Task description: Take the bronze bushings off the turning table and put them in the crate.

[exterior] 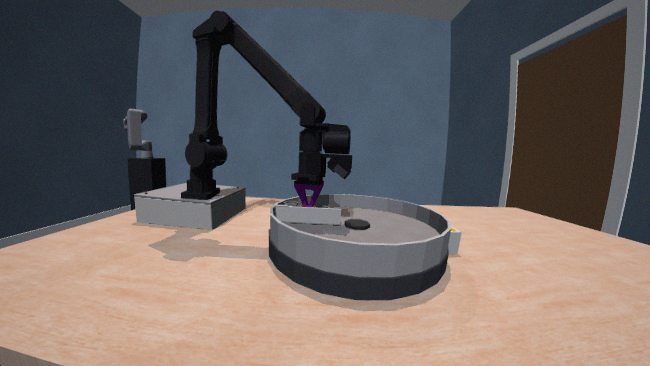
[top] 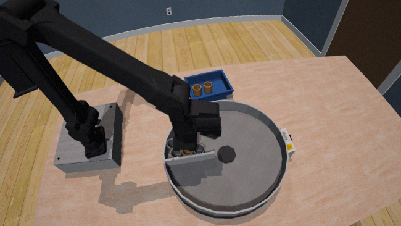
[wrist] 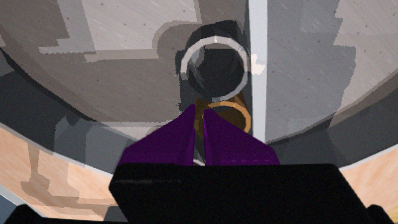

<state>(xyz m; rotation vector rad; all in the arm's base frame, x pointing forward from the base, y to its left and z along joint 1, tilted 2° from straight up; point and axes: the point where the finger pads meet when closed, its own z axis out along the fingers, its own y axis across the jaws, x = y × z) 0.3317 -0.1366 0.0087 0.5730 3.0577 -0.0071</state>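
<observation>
Across the wooden table (top: 308, 148) (exterior: 150, 300) (wrist: 20, 155), I had the black arm (top: 108, 58) (exterior: 270, 70) reaching over the turning table (top: 253, 176) (exterior: 360, 257) (wrist: 135, 90), its wrist low above the bushings. Beyond the turning table sat the blue crate (top: 213, 95), and two bronze bushings (top: 197, 90) (top: 208, 87) stood upright inside it: that much of the job was done. Back on the turning table, a pale divider (top: 191, 158) (exterior: 310, 216) (wrist: 258, 90) ran beside the remaining group. My gripper (top: 185, 143) (exterior: 308, 205) (wrist: 199, 111) was narrow, its purple fingers drawn close together with a bit of bronze wall between them — I judged that I had the last bronze bushing (top: 187, 150) (wrist: 248, 117) pinched by its rim, one finger inside the bore. It was down among its neighbours, not yet lifted clear. Near it I made out three steel bushings, the inner one (top: 200, 150) (wrist: 215, 40) plainest on the wrist camera, and all of them belonged where they were. What was left, as far as I could see, was one lift, one carry to the crate and the release — provided that thin grip held and the steel stayed put.
</observation>
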